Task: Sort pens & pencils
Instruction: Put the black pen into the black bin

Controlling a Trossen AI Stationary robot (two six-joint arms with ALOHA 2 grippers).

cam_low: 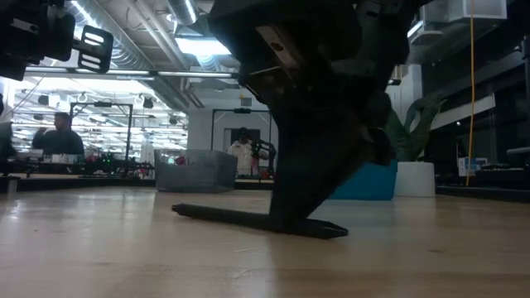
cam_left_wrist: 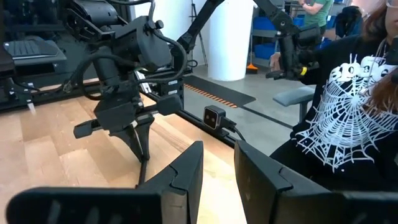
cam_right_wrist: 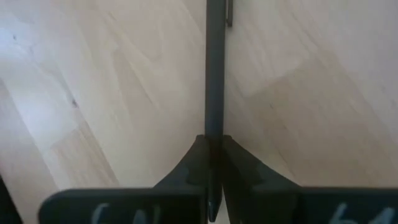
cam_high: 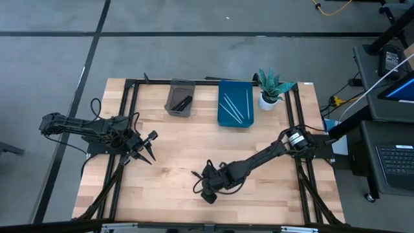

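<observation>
In the high view you are looking at the right arm stretching from the tabletop's right edge toward the front centre, its right tool pointing down at a black pen that is lying on the bare wood; the left arm is sitting folded at the left side, its left tool hanging over the wood, well apart from the trays. At the back you are seeing a grey bin holding two black sticks and, beside it, a blue tray holding three pale sticks, with a potted plant to the right of the tray. In the low view the right tool is standing over the black pen, which is lying flat on the tabletop, and the fingers are reaching down to it. In the left wrist view your left tool is showing its two fingers standing apart with nothing between them, and a person in a web-print top is sitting beyond the table edge. In the right wrist view the right tool is pinching the black pen, its fingers pressing closed against the shaft on both sides.
</observation>
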